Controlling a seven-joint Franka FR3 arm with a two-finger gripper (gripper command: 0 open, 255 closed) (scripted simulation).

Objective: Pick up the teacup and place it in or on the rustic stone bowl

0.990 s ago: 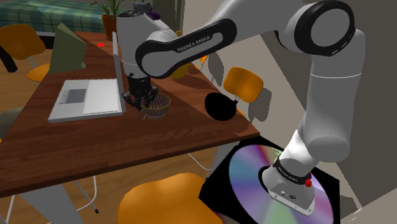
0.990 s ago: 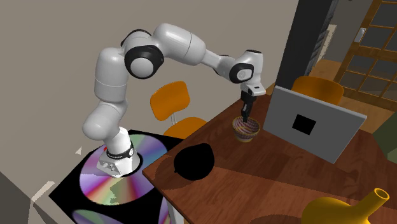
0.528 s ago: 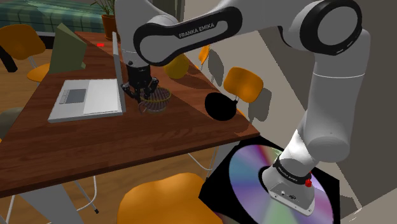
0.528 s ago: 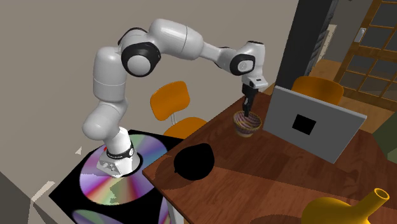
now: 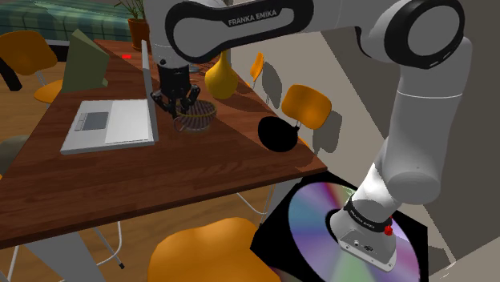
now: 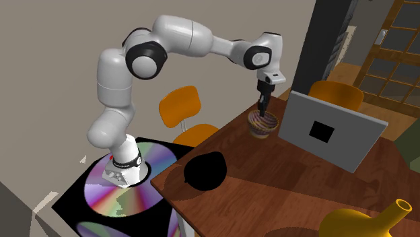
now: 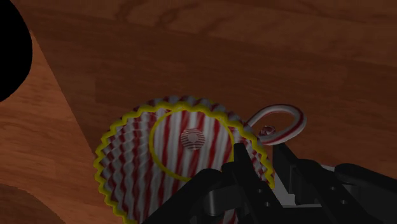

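The teacup is red-and-white striped with a wavy yellow rim and a looped handle. It hangs a little above the wooden table, beside the laptop. My gripper is shut on the teacup's rim next to the handle, one finger inside the cup and one outside. The wrist view looks down into the teacup past the gripper. The bowl is drawn as a plain black rounded shape near the table's edge by the stand, well apart from the teacup. It also shows in the second exterior view as the black bowl.
An open grey laptop stands right beside the cup, its lid upright. A yellow vase stands behind the cup. Orange chairs ring the table, one at its near edge.
The gripper has risen with the teacup, lifting it off the table and carrying it slightly toward the laptop and vase. The black bowl has not moved.
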